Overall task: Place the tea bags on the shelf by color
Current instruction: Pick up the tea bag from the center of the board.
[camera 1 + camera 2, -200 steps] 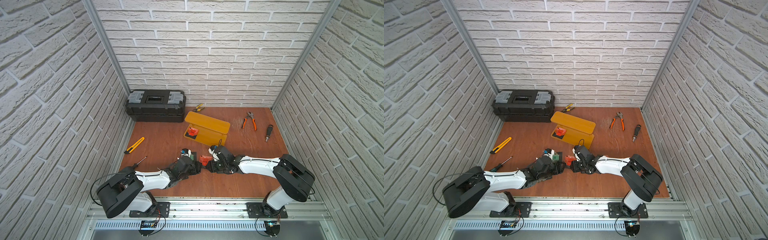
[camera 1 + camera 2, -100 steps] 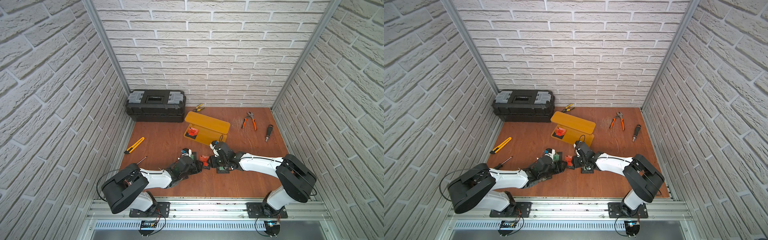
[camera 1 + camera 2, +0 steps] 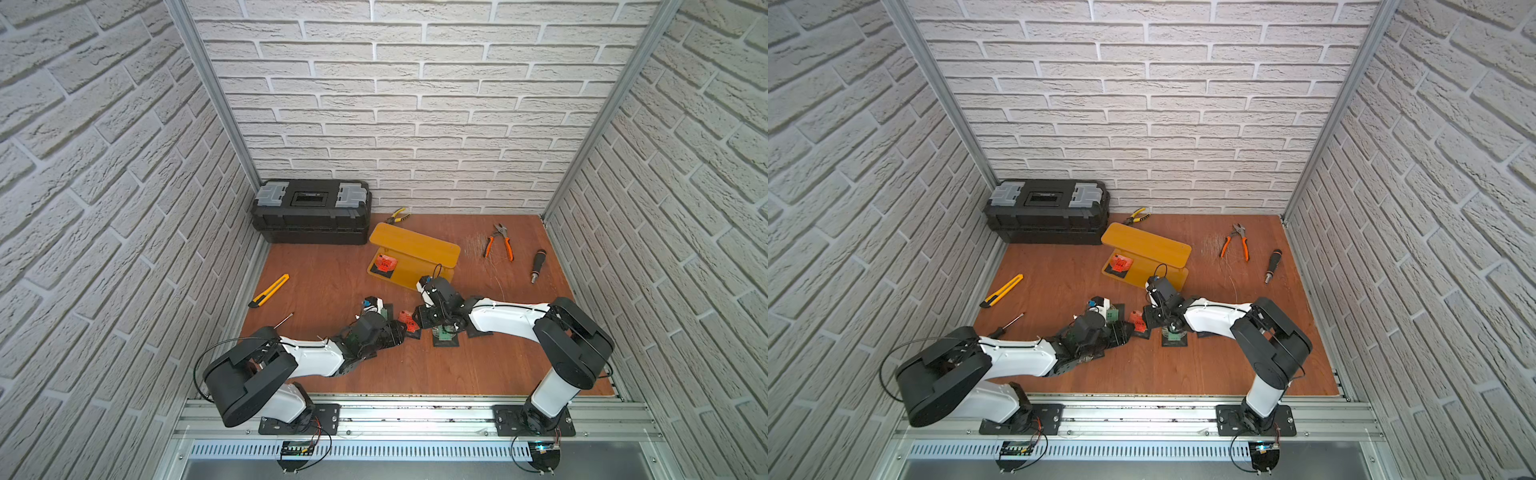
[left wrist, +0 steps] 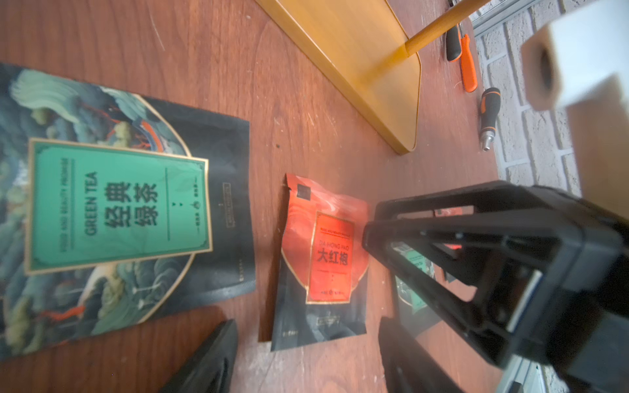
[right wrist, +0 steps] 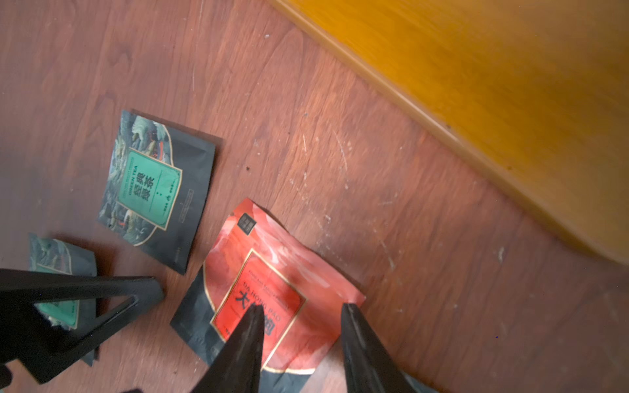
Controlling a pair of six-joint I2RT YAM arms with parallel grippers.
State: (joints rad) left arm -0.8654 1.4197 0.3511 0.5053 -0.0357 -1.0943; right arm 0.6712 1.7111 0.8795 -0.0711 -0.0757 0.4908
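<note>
2 grippers, 1 red tea bag (image 3: 410, 324)! It lies flat on the wooden floor (image 3: 332, 374), just below centre in a top view and short of the shelf (image 3: 415, 246). Right gripper (image 5: 302, 306) hangs over it, jaws moderately apart, straddling its front, gripping nothing. Left gripper (image 4: 308, 326) faces it, jaws wide, empty too. Crowded! Best, I'd say, that 1 yields: the other pinches an edge, lifts clear, and joins the shelved red bag (image 3: 385, 263) on the lower tier.
</note>
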